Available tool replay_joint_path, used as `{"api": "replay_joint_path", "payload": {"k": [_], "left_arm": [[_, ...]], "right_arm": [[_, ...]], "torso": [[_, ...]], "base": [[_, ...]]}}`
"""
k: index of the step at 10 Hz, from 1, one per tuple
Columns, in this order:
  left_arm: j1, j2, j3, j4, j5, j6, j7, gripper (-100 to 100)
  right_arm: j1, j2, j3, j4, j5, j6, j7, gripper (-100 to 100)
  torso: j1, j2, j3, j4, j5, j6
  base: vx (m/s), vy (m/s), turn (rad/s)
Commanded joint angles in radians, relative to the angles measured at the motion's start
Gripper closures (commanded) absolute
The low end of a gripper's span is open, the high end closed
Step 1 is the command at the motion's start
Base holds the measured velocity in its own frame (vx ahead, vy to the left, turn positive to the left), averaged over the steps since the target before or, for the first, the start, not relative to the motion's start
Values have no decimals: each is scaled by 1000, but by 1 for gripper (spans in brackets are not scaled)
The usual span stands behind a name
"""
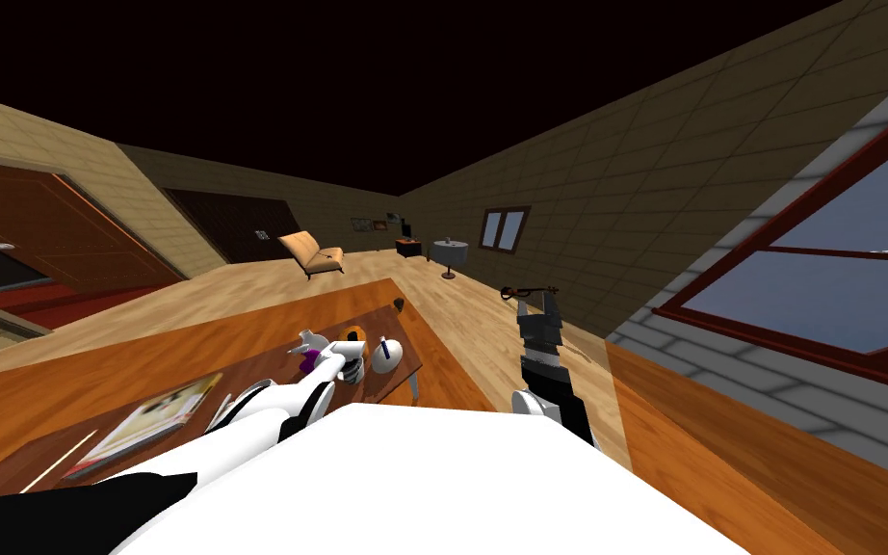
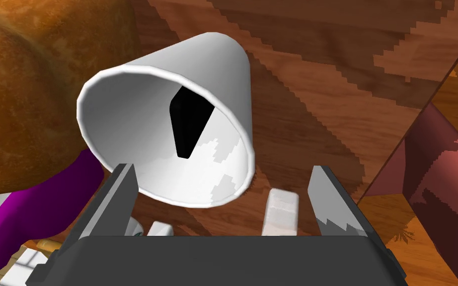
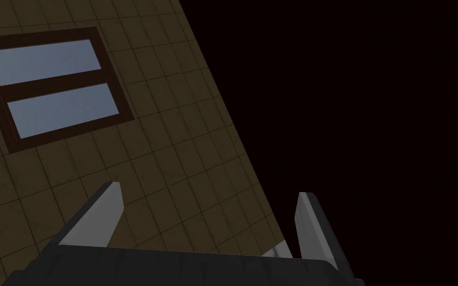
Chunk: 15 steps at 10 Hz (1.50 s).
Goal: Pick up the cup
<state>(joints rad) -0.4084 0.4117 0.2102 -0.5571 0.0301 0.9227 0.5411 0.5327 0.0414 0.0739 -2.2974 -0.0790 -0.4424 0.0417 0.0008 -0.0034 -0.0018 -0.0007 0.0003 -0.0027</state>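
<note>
Left wrist view looks straight into the open mouth of the white cup (image 2: pixel 138 129), which sits on the brown wooden table (image 2: pixel 322 99) just ahead of the left gripper (image 2: pixel 223 206). The jaws stand wide and hold nothing. The cup is not centred in the gap: its rim lies toward one finger (image 2: pixel 118 198), whose tip overlaps the rim's edge, and whether they touch cannot be told. The other finger stands clear of the cup with bare wood between them. A black patch shows on the cup's inner wall.

Just beside the cup, on the side of the nearer finger, bulges a large orange-brown rounded object (image 2: pixel 24 84), and a purple object (image 2: pixel 39 208) lies under it, close to the gripper body. Two small white blocks (image 2: pixel 280 211) rest on the table between the fingers.

Head view places this cluster at the right end of the table, near me, with the left arm reaching over it. The white cup sits at the right of the cluster, and a magazine (image 1: pixel 148 419) lies on the near left part of the table.

To the right, off the table, the right gripper (image 1: pixel 539 310) is raised over the wooden floor (image 1: pixel 471 318), its jaws wide and empty
</note>
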Motion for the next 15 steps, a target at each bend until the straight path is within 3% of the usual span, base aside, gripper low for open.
{"api": "replay_joint_path", "payload": {"k": [1,4,5,6,10,11,12,14,15], "left_arm": [[11,-7,2,18,-8,-29,20,-100],[26,-17,5,41,-19,-65,44,-100],[14,-13,3,45,-16,-56,36,-100],[15,-14,4,46,-17,-60,39,100],[15,-15,2,46,-17,-60,36,100],[14,-15,3,45,-17,-60,36,0],[11,-7,2,18,-8,-29,20,100],[10,-8,1,12,-8,-26,19,100],[10,-7,1,12,-8,-22,18,0]], "right_arm": [[0,0,0,0,0,0,0,0],[0,0,0,0,0,0,0,0],[0,0,0,0,0,0,0,0],[0,0,0,0,0,0,0,0],[0,0,0,0,0,0,0,0],[0,0,0,0,0,0,0,0],[0,0,0,0,0,0,0,0],[0,0,0,0,0,0,0,0],[0,0,0,0,0,0,0,0]], "torso": [[0,0,0,0,0,0],[2,0,0,0,1,0],[3,0,0,0,1,0],[2,0,0,0,0,0],[0,-1,-1,0,-1,-1],[0,-1,-1,0,-1,-1],[0,-1,0,0,-1,-1],[-4,0,0,0,-2,-2],[-3,0,0,0,-2,-1]], "base": [[7,34,-102],[5,45,-74],[1,27,-24],[0,0,0],[-1,-1,-3],[0,0,0],[2,-32,134],[-2,-45,104],[0,0,0]]}}
